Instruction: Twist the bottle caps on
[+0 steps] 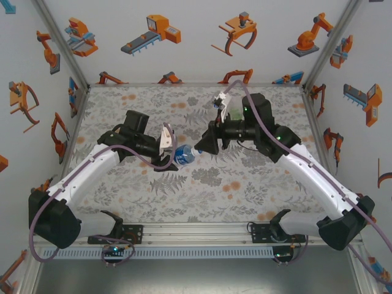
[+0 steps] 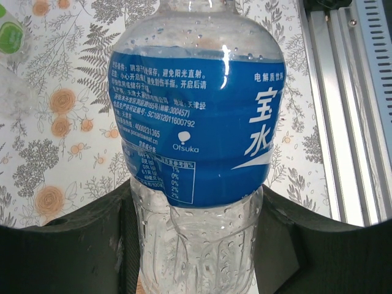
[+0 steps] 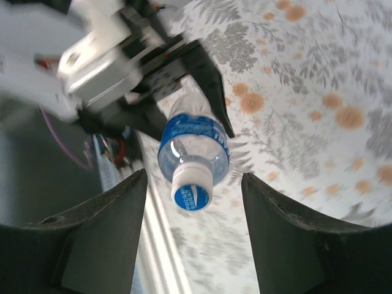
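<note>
The clear bottle with a blue label lies sideways above the table, and my left gripper is shut on its lower body. A white cap with a blue top sits on the bottle's neck, which points toward my right gripper. That gripper is open, with its two dark fingers on either side of the cap and apart from it. A green-tinted bottle stands behind the right arm and also shows at the corner of the left wrist view.
The floral tabletop spreads under both arms. An aluminium rail runs along the near edge and shows again in the left wrist view. Walls with robot pictures close in the back and sides.
</note>
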Robot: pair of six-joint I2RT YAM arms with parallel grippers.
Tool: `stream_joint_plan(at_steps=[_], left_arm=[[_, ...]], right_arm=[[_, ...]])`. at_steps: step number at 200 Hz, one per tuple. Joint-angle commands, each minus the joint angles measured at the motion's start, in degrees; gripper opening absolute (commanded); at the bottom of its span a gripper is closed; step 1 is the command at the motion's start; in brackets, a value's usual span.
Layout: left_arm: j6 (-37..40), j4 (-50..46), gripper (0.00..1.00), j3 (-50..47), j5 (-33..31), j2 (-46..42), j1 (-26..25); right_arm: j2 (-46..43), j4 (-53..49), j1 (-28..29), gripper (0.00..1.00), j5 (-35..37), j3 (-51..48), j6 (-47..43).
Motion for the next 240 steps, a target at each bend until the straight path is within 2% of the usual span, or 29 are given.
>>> stream_joint_plan(at_steps=[1, 13, 32, 175, 190, 201, 224, 230, 240], left_arm=[[1.7, -0.15, 0.0, 1.43, 3.19, -0.9, -0.45], [1.7, -0.15, 0.0, 1.31, 3.31, -0.93, -0.51], [1.79, -0.29, 0.0, 1.51, 3.32, -0.71, -0.64], [2.06, -1.06, 0.0, 1.89, 3.47, -0.35, -0.81], [2.14, -1.22, 0.0, 1.89, 3.47, -0.39, -0.8], [2.22, -1.17, 0.0, 1.85, 3.47, -0.49, -0.78], [2.21, -1.25, 0.0, 1.85, 3.39, -0.48, -0.75], [2.2, -1.26, 0.0, 1.87, 3.3, -0.51, -0.78], [2.22, -1.32, 0.0, 1.89, 3.12, -0.38, -0.82]], right_arm=[[-1.64, -6.16, 0.12, 0.58, -10.98, 1.53, -28.32], [-1.68, -7.26, 0.21, 0.58, -11.19, 0.82, -33.7], [-0.99, -7.31, 0.38, 0.56, -11.45, 0.03, -36.82], [2.08, -3.93, 1.6, 0.38, -11.96, -2.65, -36.88], [2.28, -4.17, 1.7, 0.32, -11.59, -2.57, -36.89], [2.21, -4.61, 1.74, 0.24, -10.92, -2.47, -36.68], [1.83, -3.53, 1.79, 0.07, -7.3, -2.38, -28.96], [1.81, -2.56, 1.78, 0.0, -5.87, -2.41, -24.52], [1.72, 0.49, 1.86, 0.0, -1.95, -2.97, -14.09]])
